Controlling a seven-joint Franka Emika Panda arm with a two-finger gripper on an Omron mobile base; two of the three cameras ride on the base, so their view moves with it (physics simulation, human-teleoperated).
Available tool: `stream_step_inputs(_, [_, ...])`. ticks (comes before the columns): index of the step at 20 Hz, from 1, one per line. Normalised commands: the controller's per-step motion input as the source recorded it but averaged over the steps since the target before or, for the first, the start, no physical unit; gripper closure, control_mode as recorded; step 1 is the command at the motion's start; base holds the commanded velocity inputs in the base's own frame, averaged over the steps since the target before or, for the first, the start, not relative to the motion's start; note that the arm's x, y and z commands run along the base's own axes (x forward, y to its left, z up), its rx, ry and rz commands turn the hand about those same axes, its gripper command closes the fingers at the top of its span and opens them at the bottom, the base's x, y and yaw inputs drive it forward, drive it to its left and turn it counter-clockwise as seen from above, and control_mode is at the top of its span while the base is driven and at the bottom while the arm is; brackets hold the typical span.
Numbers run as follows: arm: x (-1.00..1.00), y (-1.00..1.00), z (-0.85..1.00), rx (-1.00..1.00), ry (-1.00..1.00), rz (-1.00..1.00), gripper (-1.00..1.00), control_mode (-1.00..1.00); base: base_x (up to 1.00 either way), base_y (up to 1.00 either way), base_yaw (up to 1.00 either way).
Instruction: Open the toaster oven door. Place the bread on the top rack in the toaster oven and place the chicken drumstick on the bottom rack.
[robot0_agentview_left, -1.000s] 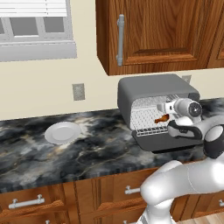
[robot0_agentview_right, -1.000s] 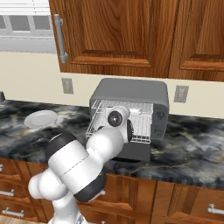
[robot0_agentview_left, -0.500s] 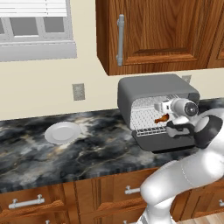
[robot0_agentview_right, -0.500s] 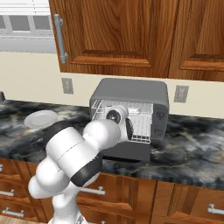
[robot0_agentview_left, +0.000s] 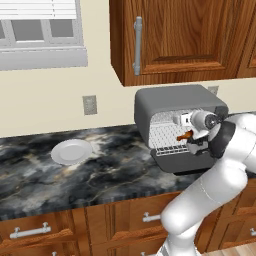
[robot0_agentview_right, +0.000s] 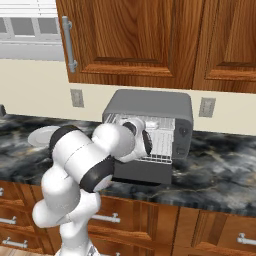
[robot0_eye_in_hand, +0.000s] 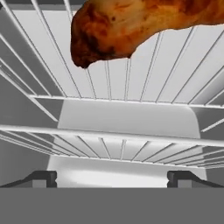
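Inside toaster oven (robot0_agentview_left: 180, 107), chicken drumstick (robot0_eye_in_hand: 140, 26) lies on wire rack (robot0_eye_in_hand: 109, 83); fingers (robot0_eye_in_hand: 43, 178) spread wide, released; no readable writing

A home kitchen: dark marbled countertop (robot0_agentview_left: 100, 172) over wooden drawers (robot0_agentview_left: 30, 232), wall cabinets (robot0_agentview_right: 130, 40) above, a window (robot0_agentview_left: 40, 35), and a toaster oven (robot0_agentview_left: 175, 107) by wall outlets (robot0_agentview_left: 90, 105).

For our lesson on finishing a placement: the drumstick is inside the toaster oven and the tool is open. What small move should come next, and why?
Probably draw the tool straight back out of the toaster oven. Its jaws stand wide with nothing between them, and the chicken drumstick lies on a wire rack beyond the tips.
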Motion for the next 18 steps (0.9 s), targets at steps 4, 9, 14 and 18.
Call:
stream_step_inputs(4, [0.27,0.0,-0.14,0.0,0.0,0.0,-1.0,-1.0,0.0,0.0,0.0])
stream_step_inputs(9, [0.21,0.0,-0.19,0.0,0.0,0.0,-1.0,-1.0,0.0,0.0,0.0])
stream_step_inputs(14, [0.18,0.0,-0.14,0.0,0.0,0.0,-1.0,-1.0,0.0,0.0,0.0])
stream_step_inputs(18, [0.18,0.0,-0.09,0.0,0.0,0.0,-1.0,-1.0,0.0,0.0,0.0])
